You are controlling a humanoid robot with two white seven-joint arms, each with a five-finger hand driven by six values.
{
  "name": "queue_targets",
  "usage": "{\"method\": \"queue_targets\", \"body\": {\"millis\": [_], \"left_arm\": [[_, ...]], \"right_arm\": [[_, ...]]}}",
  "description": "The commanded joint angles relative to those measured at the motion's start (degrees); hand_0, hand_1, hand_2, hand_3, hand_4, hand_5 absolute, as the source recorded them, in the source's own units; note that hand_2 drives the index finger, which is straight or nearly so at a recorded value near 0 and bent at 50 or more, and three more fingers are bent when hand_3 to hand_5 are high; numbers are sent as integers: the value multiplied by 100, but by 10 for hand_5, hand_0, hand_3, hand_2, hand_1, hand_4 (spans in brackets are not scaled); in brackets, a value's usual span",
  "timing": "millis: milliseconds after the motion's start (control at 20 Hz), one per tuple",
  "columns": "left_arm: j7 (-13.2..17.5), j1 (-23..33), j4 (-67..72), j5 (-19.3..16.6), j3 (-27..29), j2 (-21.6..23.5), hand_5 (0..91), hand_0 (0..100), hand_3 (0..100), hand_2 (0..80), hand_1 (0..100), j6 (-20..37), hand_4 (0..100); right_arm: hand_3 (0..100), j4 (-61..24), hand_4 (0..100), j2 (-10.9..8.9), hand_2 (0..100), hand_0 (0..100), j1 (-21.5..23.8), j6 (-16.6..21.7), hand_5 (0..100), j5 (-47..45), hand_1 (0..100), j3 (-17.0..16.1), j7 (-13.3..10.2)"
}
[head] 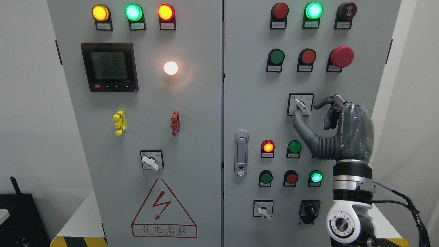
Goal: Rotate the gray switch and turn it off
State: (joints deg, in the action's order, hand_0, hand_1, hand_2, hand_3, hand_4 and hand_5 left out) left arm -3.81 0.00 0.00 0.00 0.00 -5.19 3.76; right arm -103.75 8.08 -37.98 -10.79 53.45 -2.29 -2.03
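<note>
The gray rotary switch [301,105] sits on the right cabinet door, its white handle tilted from upper left to lower right. My right hand [305,111] is raised in front of it. The thumb [299,122] reaches up from below the handle's lower end and the index finger [322,102] curls in from the right. Both tips are very near the handle, with small gaps showing, and they do not clearly clamp it. The other fingers are bent behind. The left hand is not in view.
Similar gray switches sit on the left door [151,160] and at the lower right door [263,210], next to a black switch [309,209]. Lit and unlit push buttons surround the hand. A red emergency button [341,56] is above and a door handle [241,153] is to the left.
</note>
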Motion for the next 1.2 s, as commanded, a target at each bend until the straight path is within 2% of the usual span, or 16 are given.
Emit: {"method": "queue_targets", "body": {"millis": [0,1150], "left_arm": [[3,-53,-149,114,44,1,0,120,0,0,389,2,0],[3,-53,-149,114,44,-8,0,120,0,0,389,2,0]], "right_arm": [[1000,197,1000,0,558,122,-69,-45,1000,-1,504,0,10],[1000,215,1000,0,604,128,-148,-81,1000,-1,479,27,9]]}}
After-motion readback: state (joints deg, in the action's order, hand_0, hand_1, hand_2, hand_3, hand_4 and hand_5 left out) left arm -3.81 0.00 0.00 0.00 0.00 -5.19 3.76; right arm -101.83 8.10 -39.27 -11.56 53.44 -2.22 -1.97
